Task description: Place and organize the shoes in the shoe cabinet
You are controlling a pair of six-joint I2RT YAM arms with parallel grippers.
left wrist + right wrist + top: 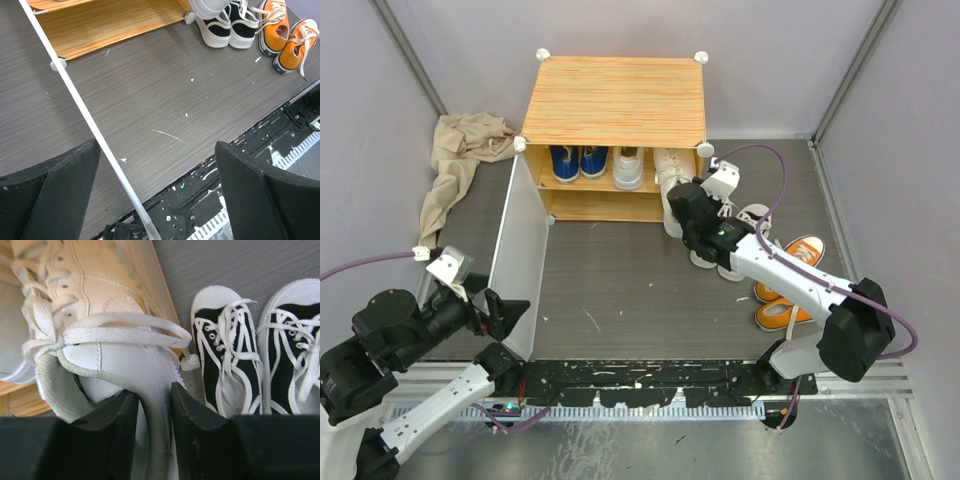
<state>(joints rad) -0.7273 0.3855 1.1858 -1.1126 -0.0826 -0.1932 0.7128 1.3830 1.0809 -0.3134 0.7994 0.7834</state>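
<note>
Right hand (154, 405): fingers straddle the heel collar of the white sneaker (115, 340) with a narrow gap. Whether they are pinching or loose cannot be told. The sneaker sits toe-in at the right end of the shoe cabinet (615, 100) opening. Black high-tops (225, 360) stand just right of it on the counter (165, 90). The sneaker's heel is hidden behind the fingers. Left hand (157, 150): spread wide, with the edge of the door (90, 120) running between its fingers.

Checked all three views for writing: I can read none. The white sneaker (115, 305) shows plain stitched panels with no readable brand, and the black high-tops (225, 355) and orange sneakers (285, 30) show no legible logo or size mark. The cabinet top (615, 100) shows only wood-grain stripes. I see no labels, numbers or signs.
</note>
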